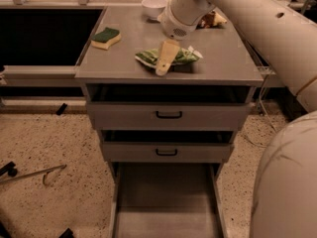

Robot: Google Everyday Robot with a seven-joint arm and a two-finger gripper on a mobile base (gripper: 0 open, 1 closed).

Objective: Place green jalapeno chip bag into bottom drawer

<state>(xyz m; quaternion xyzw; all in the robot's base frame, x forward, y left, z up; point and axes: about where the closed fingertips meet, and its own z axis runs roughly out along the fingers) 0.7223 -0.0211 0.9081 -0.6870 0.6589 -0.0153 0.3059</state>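
**Operator:** Where does the job stand?

**Observer:** Early, by my reading. Your chip bag (184, 57) lies flat on the cabinet top (228, 66), just above the middle of the frame and near the front edge. It is not in any drawer yet.

**Operator:** And the gripper?

**Observer:** You have the gripper (162, 69) right over the left half of the bag, pointing down toward the front edge. It is either touching the foil or just above it. I cannot tell from this angle whether it is open, closed or gripping the bag.

**Operator:** Is the drawer ready?

**Observer:** Yes. The bottom drawer (166, 202) is pulled out at the lower middle of the frame, and its grey floor is bare. The upper drawers (168, 115) sit above it.

**Operator:** So what's left?

**Observer:** Nearly all of it, I'd judge. You need to secure the bag, lift it, bring it out past the drawer fronts, lower it and let go. The sponge (106, 37) at upper left, and the bowl (153, 6) and other snack bag (214, 20) at the back, are not in your way.
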